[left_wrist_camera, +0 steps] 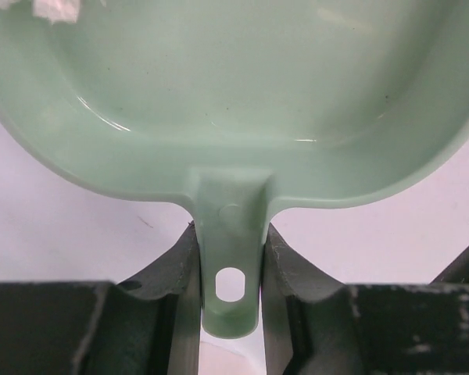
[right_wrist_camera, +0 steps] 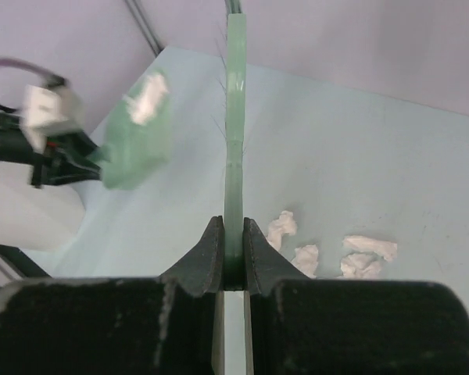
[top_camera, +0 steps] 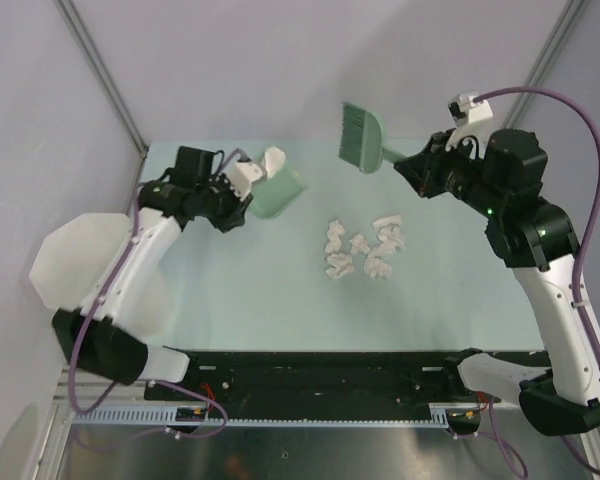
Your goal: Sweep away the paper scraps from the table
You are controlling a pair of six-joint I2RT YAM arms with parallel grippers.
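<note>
Several crumpled white paper scraps (top_camera: 365, 250) lie in a cluster right of the middle of the mint-green table (top_camera: 260, 290); some show in the right wrist view (right_wrist_camera: 328, 250). My left gripper (top_camera: 242, 192) is shut on the handle of a green dustpan (top_camera: 278, 190), held at the far left; one paper wad (top_camera: 273, 160) sits in the dustpan. The handle (left_wrist_camera: 230, 266) sits between my fingers. My right gripper (top_camera: 408, 165) is shut on the handle of a green brush (top_camera: 360, 135), held above the table's far side, bristles away from the scraps. The brush shows edge-on in the right wrist view (right_wrist_camera: 234, 156).
A large white translucent bin (top_camera: 85, 265) stands on the table at its left edge under the left arm. Grey walls close the far side and left. A black rail (top_camera: 320, 375) runs along the front edge.
</note>
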